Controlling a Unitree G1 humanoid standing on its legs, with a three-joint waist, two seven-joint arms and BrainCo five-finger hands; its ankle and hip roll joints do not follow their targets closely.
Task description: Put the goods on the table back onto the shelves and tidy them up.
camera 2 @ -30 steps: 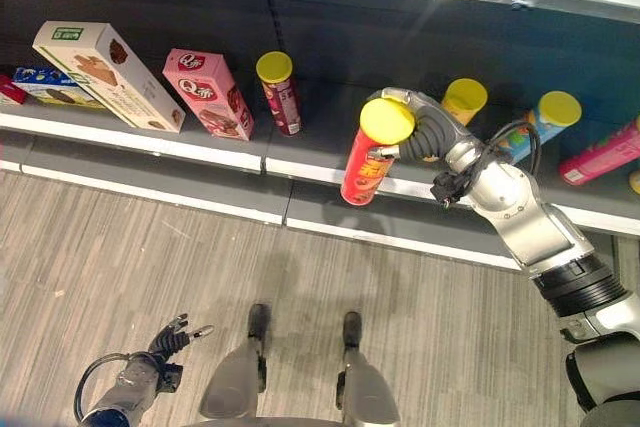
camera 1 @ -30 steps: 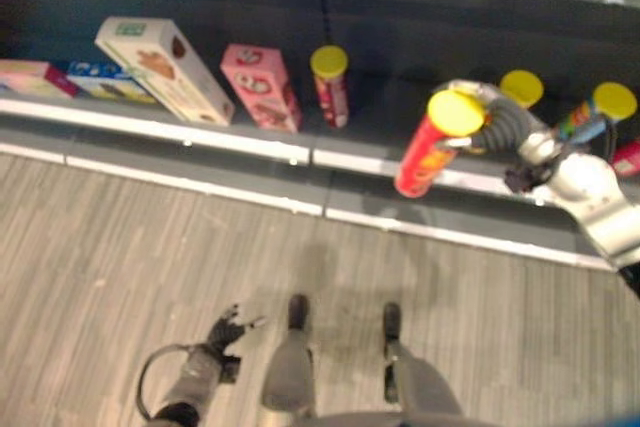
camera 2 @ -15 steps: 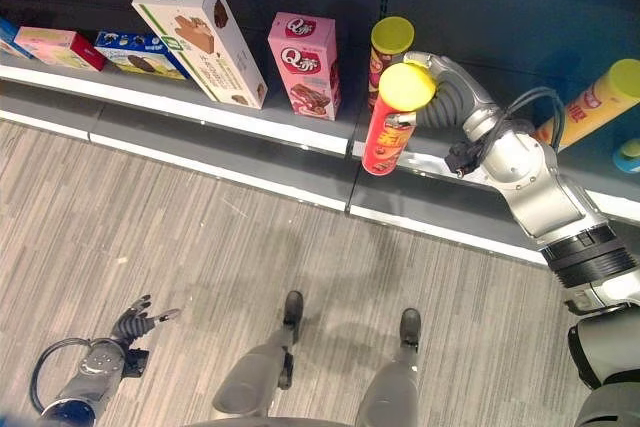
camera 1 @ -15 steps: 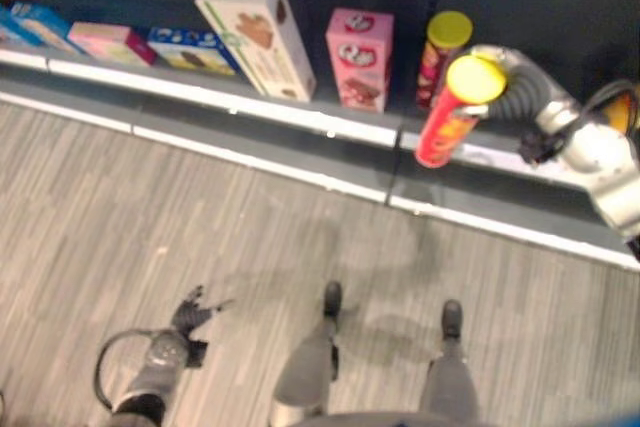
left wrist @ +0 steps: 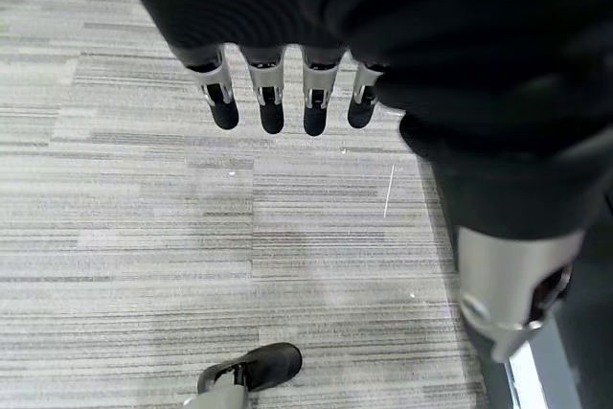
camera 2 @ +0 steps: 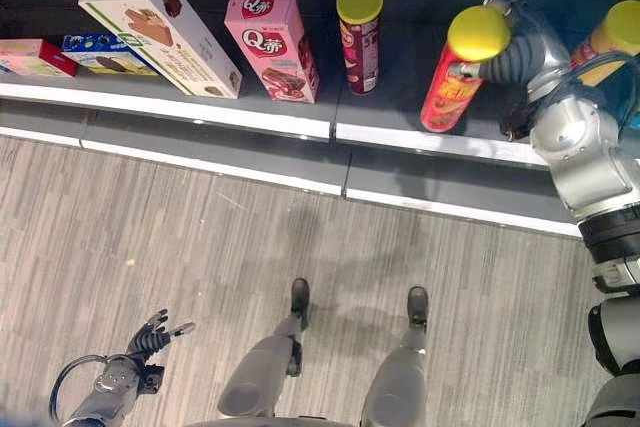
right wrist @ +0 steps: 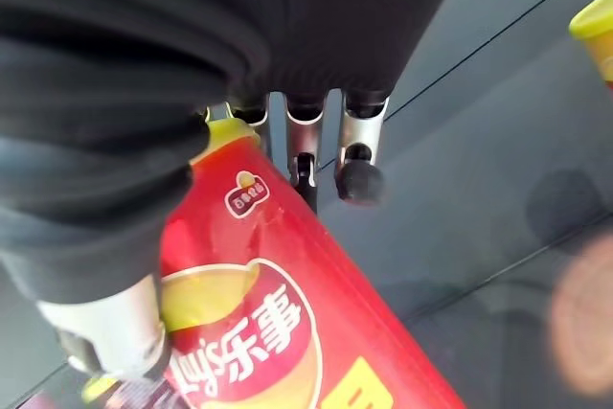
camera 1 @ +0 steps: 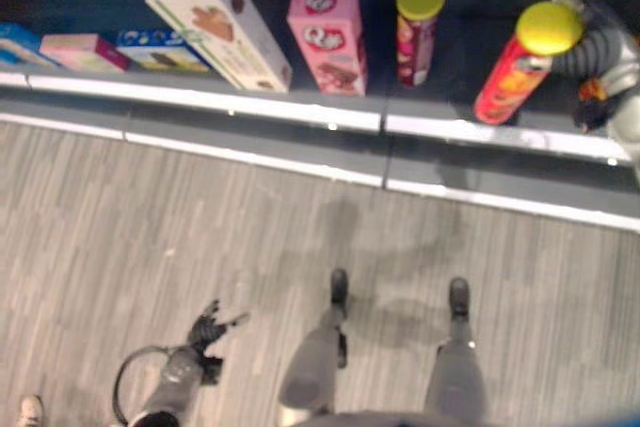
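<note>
Fingers of the right hand curl round the upper part of a red crisp tube with a yellow lid, gripping it just below the cap. In the right wrist view the tube lies against the palm, with the thumb on one side and the fingers on the other. Its long axis tilts, lid toward one o'clock, base toward seven o'clock, and the base sits on or just above the grey shelf; contact cannot be judged. The right hand is the one at the shelf, so it would likely set the tube down.

At nine o'clock from the tube stands a maroon tube, upright, also yellow-lidded. Further toward nine o'clock come a pink box, a leaning white box, then flat blue and pink packets.

At seven o'clock, well apart, the left hand hangs over the floor, fingers loosely spread and empty.
</note>
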